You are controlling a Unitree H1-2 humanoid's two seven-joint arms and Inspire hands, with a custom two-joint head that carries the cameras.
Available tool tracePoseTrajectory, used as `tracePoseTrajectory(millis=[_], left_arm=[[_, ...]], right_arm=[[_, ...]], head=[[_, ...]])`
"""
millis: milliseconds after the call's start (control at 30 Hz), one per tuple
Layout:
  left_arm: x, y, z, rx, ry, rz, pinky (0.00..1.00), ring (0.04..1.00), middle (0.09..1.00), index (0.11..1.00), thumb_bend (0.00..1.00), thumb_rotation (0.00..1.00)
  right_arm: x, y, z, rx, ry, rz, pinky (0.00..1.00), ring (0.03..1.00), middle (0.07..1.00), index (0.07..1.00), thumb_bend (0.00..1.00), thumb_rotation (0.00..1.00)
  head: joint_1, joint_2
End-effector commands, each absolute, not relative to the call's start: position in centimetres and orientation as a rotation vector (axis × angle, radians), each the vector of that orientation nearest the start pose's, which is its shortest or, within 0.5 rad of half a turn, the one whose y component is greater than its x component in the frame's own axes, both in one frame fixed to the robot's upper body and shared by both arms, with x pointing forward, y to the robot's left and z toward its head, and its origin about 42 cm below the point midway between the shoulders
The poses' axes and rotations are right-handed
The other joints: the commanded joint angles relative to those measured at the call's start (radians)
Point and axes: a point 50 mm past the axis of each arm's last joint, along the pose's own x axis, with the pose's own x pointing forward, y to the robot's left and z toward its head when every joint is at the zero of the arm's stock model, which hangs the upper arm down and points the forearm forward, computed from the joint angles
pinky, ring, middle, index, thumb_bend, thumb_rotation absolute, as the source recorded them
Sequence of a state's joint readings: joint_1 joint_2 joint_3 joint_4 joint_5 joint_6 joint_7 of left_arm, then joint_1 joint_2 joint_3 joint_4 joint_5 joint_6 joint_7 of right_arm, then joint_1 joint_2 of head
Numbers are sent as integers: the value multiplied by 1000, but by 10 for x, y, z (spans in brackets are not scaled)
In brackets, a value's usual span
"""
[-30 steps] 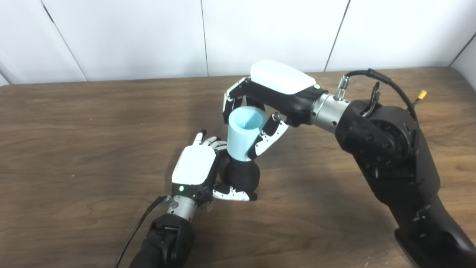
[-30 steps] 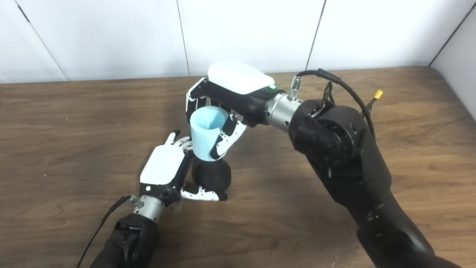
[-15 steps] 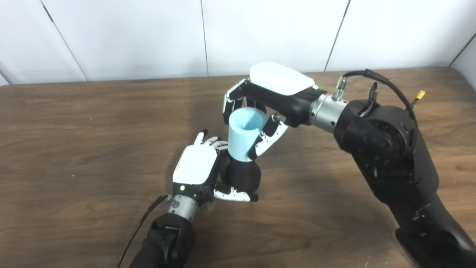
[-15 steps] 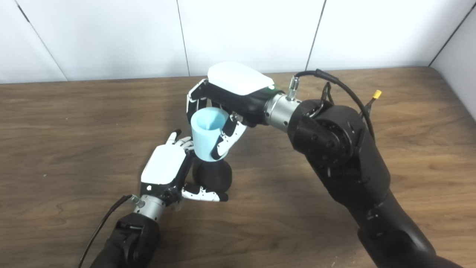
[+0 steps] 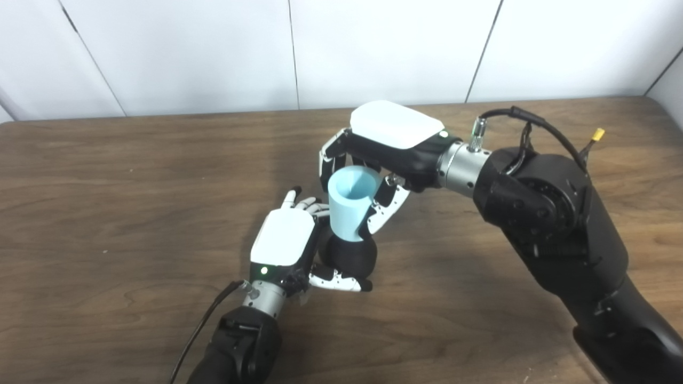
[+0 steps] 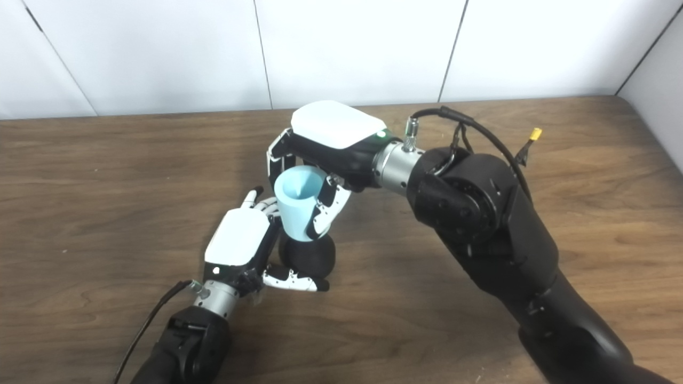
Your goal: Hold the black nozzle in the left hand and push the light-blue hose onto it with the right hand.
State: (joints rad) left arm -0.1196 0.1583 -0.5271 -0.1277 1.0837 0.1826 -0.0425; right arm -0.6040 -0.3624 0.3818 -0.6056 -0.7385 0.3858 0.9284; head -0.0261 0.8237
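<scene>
The black nozzle point(image 5: 351, 257) is a rounded dark body held low over the table in my left hand point(image 5: 285, 241), whose fingers and thumb wrap it from the left and below. The light-blue hose point(image 5: 350, 202) is a short, wide tube standing upright, its open mouth facing up and its lower end seated over the nozzle's top. My right hand point(image 5: 381, 146) is shut on the hose from above and behind, fingers on both sides of it. In the right eye view the hose point(image 6: 299, 204) sits directly above the nozzle point(image 6: 308, 255). The joint itself is visible.
A brown wooden table point(image 5: 106, 213) spreads under both hands, backed by a white panelled wall point(image 5: 213, 48). My right forearm point(image 5: 549, 213) crosses the table's right side, with a black cable point(image 5: 533, 120) looping above the wrist.
My right hand has come down a little with the hose, which now covers more of the nozzle. The left hand with the nozzle has hardly moved.
</scene>
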Motion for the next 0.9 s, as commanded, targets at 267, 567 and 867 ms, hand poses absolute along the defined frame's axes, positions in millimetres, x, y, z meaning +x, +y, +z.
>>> tracePoseTrajectory(millis=[267, 567, 867], left_arm=[[279, 114, 130, 1250, -270, -379, 1000, 857, 764, 484, 524, 54], [278, 114, 130, 1251, -272, -376, 1000, 854, 763, 484, 524, 53], [278, 114, 129, 1250, -269, -379, 1000, 855, 762, 484, 524, 53]], right_arm=[[317, -149, 346, -1320, -436, 736, 351, 380, 514, 517, 513, 0], [315, -152, 345, -1351, -460, 716, 385, 457, 476, 525, 525, 2], [317, -153, 351, -1369, -473, 710, 503, 594, 661, 652, 919, 174]], head=[[1, -1], [1, 2], [0, 4]])
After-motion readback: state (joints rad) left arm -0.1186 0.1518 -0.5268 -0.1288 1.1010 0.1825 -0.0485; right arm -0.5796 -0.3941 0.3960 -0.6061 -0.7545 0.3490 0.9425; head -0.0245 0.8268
